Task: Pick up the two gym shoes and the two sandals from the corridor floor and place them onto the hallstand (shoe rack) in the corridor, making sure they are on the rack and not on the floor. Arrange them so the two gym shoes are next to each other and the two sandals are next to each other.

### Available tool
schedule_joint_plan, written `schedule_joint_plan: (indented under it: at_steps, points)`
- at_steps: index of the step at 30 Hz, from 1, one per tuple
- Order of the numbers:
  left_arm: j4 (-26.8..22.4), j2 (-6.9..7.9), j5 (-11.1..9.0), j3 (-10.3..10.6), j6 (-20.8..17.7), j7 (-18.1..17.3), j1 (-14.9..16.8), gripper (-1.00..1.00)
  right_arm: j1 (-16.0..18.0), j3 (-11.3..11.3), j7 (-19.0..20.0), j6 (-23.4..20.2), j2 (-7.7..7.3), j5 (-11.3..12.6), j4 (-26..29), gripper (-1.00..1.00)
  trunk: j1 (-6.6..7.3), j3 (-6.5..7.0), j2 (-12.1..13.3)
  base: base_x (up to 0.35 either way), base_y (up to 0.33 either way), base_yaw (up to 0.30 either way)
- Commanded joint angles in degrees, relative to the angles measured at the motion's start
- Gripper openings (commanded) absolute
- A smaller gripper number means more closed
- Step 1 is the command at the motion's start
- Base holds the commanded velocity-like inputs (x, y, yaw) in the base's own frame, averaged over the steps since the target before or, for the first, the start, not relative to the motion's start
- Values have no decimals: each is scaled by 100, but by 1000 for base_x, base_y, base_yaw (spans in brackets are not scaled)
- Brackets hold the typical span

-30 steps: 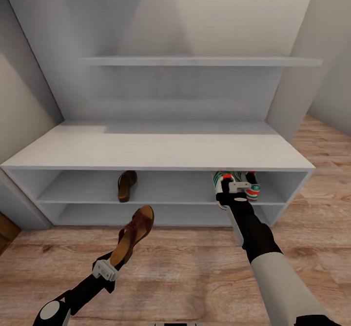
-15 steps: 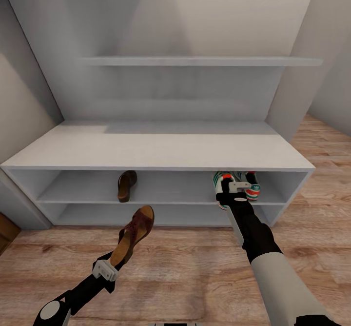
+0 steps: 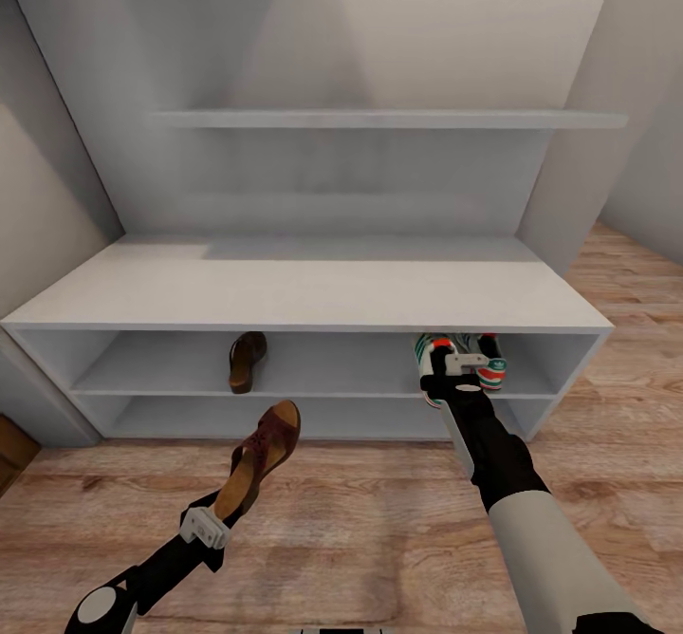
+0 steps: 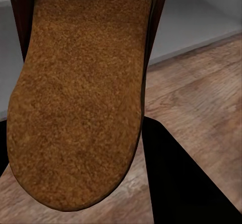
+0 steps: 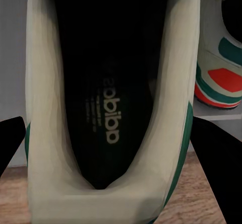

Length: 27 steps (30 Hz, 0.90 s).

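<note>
hallstand (image 3: 313, 294) scene unchanged (sandal (image 3: 258, 458) still aloft)

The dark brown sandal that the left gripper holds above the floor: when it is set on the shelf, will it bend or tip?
The dark brown leather sandal with a tan sole sticks out from the left gripper, held by one end, without visible sagging, so it is probably fairly stiff. Its sole looks broad and flat, so laid sole-down it should probably rest steadily; on its edge it may tip.
</note>
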<state>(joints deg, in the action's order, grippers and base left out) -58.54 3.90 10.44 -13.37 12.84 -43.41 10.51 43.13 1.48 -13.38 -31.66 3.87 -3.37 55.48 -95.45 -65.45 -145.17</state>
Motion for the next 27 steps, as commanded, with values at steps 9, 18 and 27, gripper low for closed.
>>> schedule_joint_plan:
  at_steps: [9,18,27]
  points:
    - [-51,-6,71,-24,52,-21,-32,-100,3,10,-16,-42,-8,-33,6,-100,1,-5,-2,0,0,0]
    - [-66,-7,71,-36,52,-20,-42,-100,3,10,-17,-42,-9,-35,6,-100,1,-5,-2,0,0,0]
    - [-74,-10,72,-35,52,-9,-47,-100,3,10,-16,-42,-5,-36,6,-100,1,-5,-2,0,0,0]
